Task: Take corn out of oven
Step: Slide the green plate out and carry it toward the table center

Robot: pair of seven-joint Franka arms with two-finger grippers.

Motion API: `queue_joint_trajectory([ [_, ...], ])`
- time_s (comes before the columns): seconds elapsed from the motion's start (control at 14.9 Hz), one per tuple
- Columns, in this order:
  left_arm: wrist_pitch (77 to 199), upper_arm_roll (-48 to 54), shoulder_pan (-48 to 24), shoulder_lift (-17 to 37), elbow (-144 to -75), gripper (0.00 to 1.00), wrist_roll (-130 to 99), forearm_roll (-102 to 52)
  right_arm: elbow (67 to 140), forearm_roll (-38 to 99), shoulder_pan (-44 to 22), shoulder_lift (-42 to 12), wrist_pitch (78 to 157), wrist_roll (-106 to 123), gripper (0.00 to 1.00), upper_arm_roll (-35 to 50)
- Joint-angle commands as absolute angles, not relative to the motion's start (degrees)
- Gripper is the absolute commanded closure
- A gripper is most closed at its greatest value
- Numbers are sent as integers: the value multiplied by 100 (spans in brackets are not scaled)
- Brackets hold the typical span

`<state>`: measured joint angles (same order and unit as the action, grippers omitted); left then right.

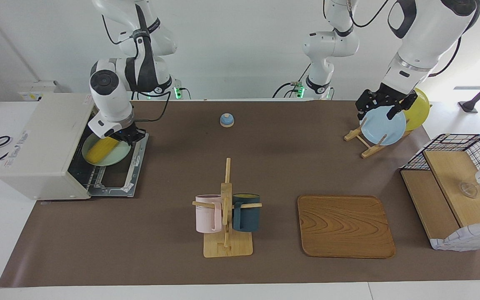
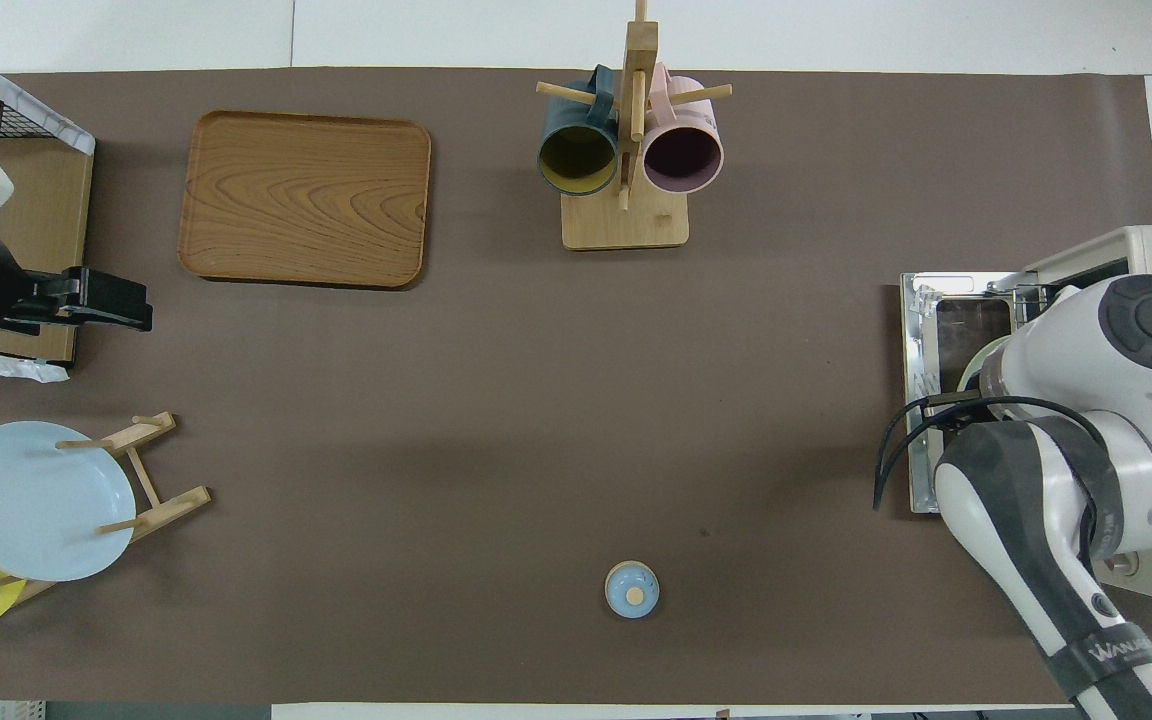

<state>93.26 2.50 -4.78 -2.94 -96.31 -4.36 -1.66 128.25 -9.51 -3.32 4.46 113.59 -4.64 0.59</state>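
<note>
The off-white oven [image 1: 44, 141] stands at the right arm's end of the table, its door [image 1: 117, 183] dropped open. The yellow corn [image 1: 101, 149] lies on a pale green plate [image 1: 113, 160] at the oven's mouth, over the rack. My right gripper [image 1: 128, 135] is down at the end of the corn nearer the robots. In the overhead view the right arm hides the corn; only the oven [image 2: 1086, 255], its door [image 2: 921, 400] and a bit of the plate's rim [image 2: 976, 358] show. My left gripper [image 1: 383, 109] waits open and empty in the air between the tray and the plate rack.
A wooden plate rack [image 1: 367, 143] holds a blue plate [image 1: 383, 127] and a yellow plate [image 1: 419, 110]. A mug rack [image 1: 226, 216] with a pink and a dark blue mug, a wooden tray [image 1: 345, 226], a small blue bell [image 1: 226, 120] and a wire-and-wood shelf [image 1: 456, 191] also stand on the table.
</note>
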Motion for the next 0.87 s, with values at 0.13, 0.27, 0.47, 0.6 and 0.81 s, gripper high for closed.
queue_joint_trajectory([
  [0.13,9439,264,-492,-396,-9738,0,-483,-88,12315,-1002,-1097,483,10531,-1087,100,79],
  [0.27,9492,264,-483,-413,-9826,0,-492,-97,12095,-993,-1545,457,10240,-1632,100,79],
  [0.47,9536,264,-492,-413,-9835,0,-492,-105,11953,-923,-2187,422,10151,-2152,100,105],
  [0.6,9536,264,-492,-404,-9809,0,-492,-105,11944,-914,-2486,422,10230,-2346,100,114],
  [0.81,9554,290,-492,-404,-9817,0,-483,-105,11752,-914,-2995,212,10266,-2952,100,114],
])
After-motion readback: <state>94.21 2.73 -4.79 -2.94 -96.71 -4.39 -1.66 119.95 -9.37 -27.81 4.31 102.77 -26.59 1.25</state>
